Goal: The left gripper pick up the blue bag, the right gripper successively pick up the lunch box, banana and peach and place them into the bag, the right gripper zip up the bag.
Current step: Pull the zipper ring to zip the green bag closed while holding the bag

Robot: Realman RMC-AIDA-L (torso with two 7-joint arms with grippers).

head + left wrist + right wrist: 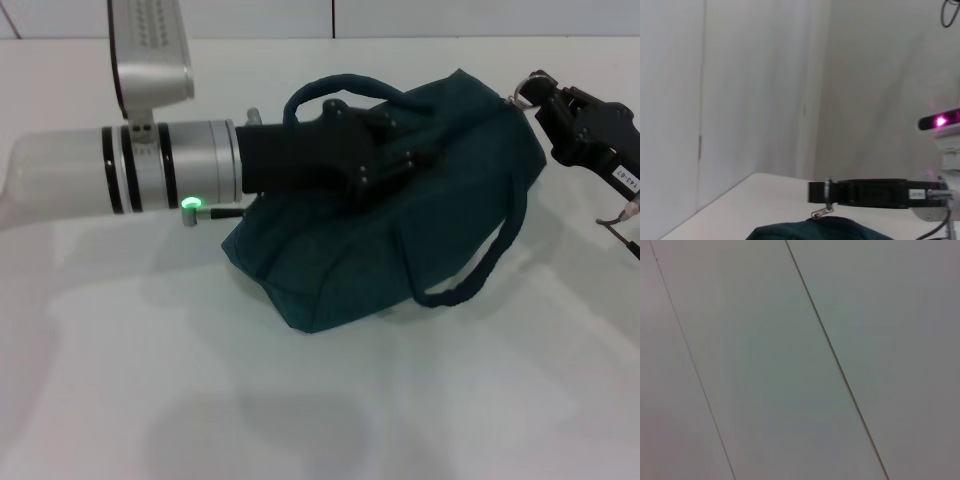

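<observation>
The blue bag (pixel 400 230) lies on the white table (pixel 300 400) in the middle of the head view, its handles (pixel 490 255) loose over it. My left gripper (pixel 400 160) reaches in from the left and is closing on the top of the bag. My right gripper (pixel 532 92) is at the bag's far right top corner, shut on the metal zipper pull (pixel 521 98). The left wrist view shows that gripper (pixel 816 192) with the pull (pixel 823 210) hanging just above the bag's top edge (pixel 810 231). The lunch box, banana and peach are not in view.
A white lamp-like panel (pixel 150 50) is fixed to my left wrist. A white wall (pixel 740 90) rises behind the table. The right wrist view shows only white panels with seams (pixel 835 360).
</observation>
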